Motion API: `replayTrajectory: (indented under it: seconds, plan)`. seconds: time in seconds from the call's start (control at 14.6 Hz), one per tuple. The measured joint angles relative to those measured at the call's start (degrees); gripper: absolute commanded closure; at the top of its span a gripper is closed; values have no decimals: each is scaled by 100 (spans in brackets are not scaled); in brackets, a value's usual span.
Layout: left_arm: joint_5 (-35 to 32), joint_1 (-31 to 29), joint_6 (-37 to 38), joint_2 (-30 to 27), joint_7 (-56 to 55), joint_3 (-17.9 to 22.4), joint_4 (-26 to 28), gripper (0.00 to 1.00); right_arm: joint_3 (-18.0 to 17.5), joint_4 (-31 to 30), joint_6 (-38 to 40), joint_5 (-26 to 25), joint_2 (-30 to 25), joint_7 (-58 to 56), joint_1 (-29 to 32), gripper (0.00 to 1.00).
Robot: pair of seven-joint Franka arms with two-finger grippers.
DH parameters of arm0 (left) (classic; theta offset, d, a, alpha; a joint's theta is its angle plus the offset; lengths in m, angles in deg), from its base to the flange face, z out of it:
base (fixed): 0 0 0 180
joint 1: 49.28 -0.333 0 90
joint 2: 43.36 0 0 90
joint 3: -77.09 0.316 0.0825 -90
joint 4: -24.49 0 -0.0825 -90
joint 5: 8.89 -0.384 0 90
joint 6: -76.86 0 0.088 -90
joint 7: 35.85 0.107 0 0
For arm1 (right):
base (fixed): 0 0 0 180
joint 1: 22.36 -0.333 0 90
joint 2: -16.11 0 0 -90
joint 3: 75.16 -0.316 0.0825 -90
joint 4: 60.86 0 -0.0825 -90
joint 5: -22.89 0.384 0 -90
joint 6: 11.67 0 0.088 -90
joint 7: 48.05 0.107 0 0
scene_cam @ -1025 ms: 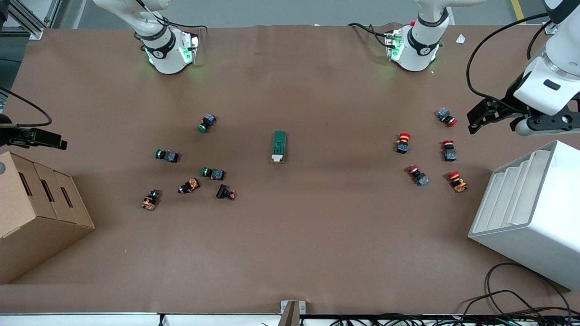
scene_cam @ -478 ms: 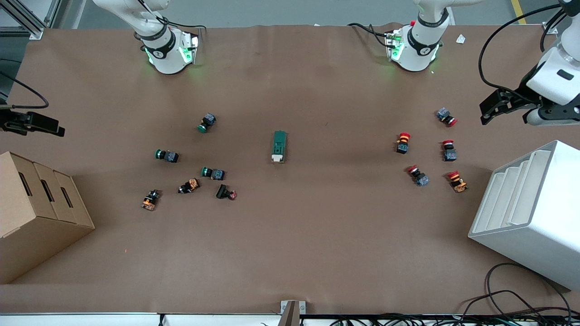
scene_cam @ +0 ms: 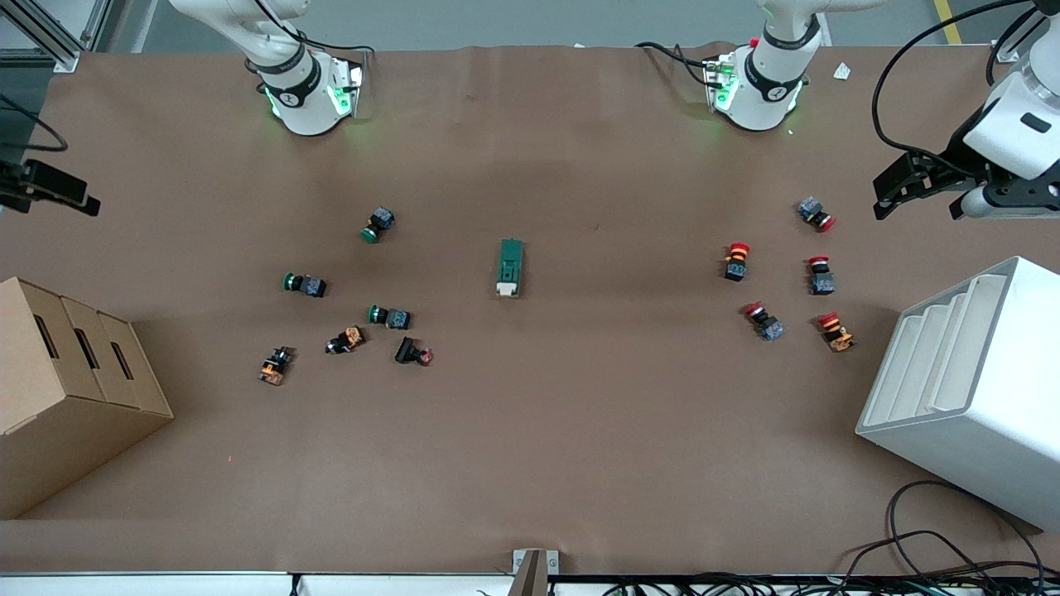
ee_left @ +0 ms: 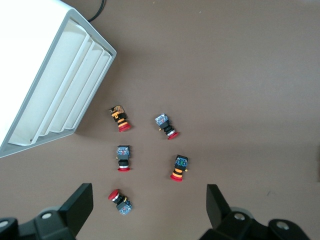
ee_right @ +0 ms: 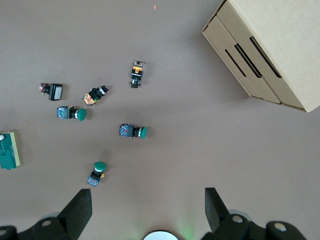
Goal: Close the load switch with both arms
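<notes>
The load switch (scene_cam: pixel 511 267), a dark green block with a white lever end, lies alone at the table's middle. Its lever end points toward the front camera. It also shows cut off at the edge of the right wrist view (ee_right: pixel 9 150). My left gripper (scene_cam: pixel 888 199) hangs open and empty over the table edge at the left arm's end, by a group of red push-buttons (ee_left: pixel 120 200). My right gripper (scene_cam: pixel 83 203) hangs open and empty over the table edge at the right arm's end (ee_right: pixel 147 195). Neither touches the switch.
Green and orange push-buttons (scene_cam: pixel 389 315) lie scattered between the switch and a cardboard box (scene_cam: pixel 66 389) at the right arm's end. Several red push-buttons (scene_cam: pixel 821 276) lie toward a white slotted rack (scene_cam: pixel 969 389) at the left arm's end.
Both grippers have drawn back toward the robots' side of the table and outward. The right gripper moved more. The load switch and buttons have not moved.
</notes>
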Motion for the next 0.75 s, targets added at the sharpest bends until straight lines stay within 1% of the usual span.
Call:
replayTrajectory:
  seconds: [0.2,0.41,0.75]
  plan:
    - [45,15,28,16,7,25,10,0,-2,-53,-12,-22,-200,-1,-24,0]
    - [71,25,27,34,30,24,6,0,-23,-93,38,-168,-367,-13,-39,0]
    - [71,25,27,69,310,36,-137,0,-53,-172,45,-217,-406,-13,-51,0]
